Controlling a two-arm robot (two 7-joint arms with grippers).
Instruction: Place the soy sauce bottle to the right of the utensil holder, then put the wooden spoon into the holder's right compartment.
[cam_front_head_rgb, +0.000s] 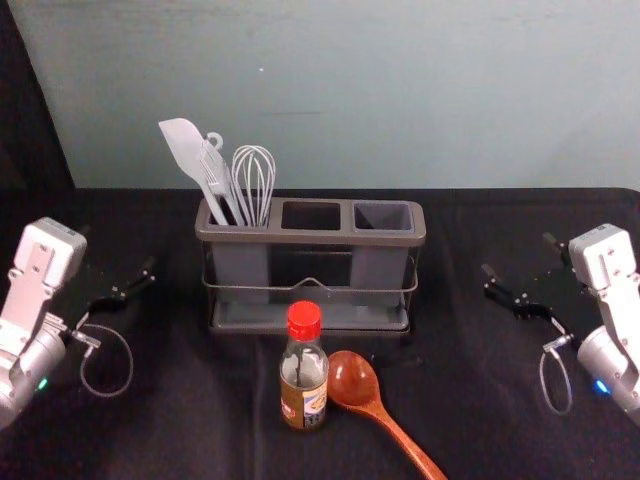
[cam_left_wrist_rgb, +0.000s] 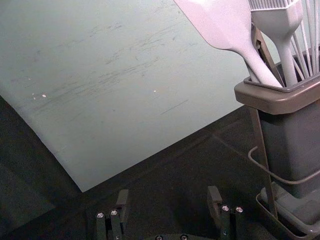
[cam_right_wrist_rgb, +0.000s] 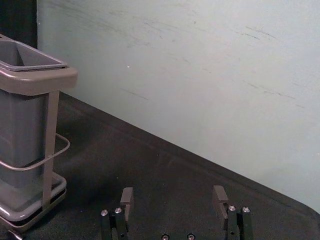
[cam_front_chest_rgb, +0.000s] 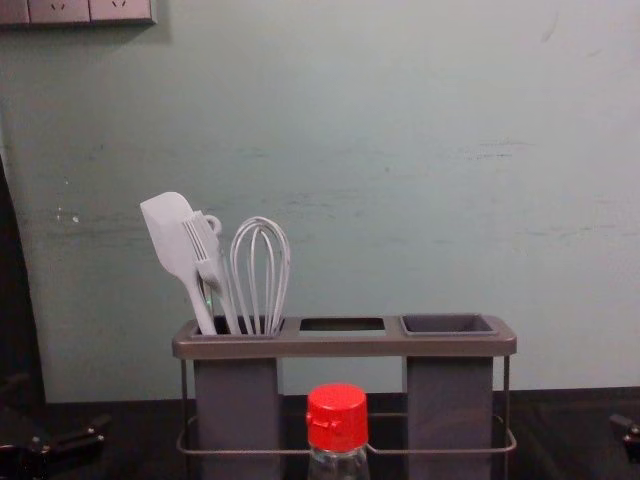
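While one wooden spoon (cam_front_head_rgb: 357, 382) runs off the head view's lower edge, one soy sauce bottle (cam_front_head_rgb: 304, 382) stands beside it, before one utensil holder (cam_front_head_rgb: 315, 238); left gripper (cam_front_head_rgb: 118, 252) and right gripper (cam_front_head_rgb: 518, 256) flank them, jaws wide.

Btm ctr of head view: bottle (cam_front_head_rgb: 303, 402) – clear, glossy, w/ smooth plastic cap (cam_front_head_rgb: 304, 320); spoon (cam_front_head_rgb: 352, 378) – wood, v. glossy. Mid-frame: holder (cam_front_head_rgb: 325, 237), smooth matt plastic, metal-look wire (cam_front_head_rgb: 380, 291). Upper left: spatula (cam_front_head_rgb: 183, 145), smooth, matt, plastic-like. Lower half: matt cloth (cam_front_head_rgb: 180, 420). Top: wall (cam_front_head_rgb: 420, 90), mostly smooth, lightly scuffed.
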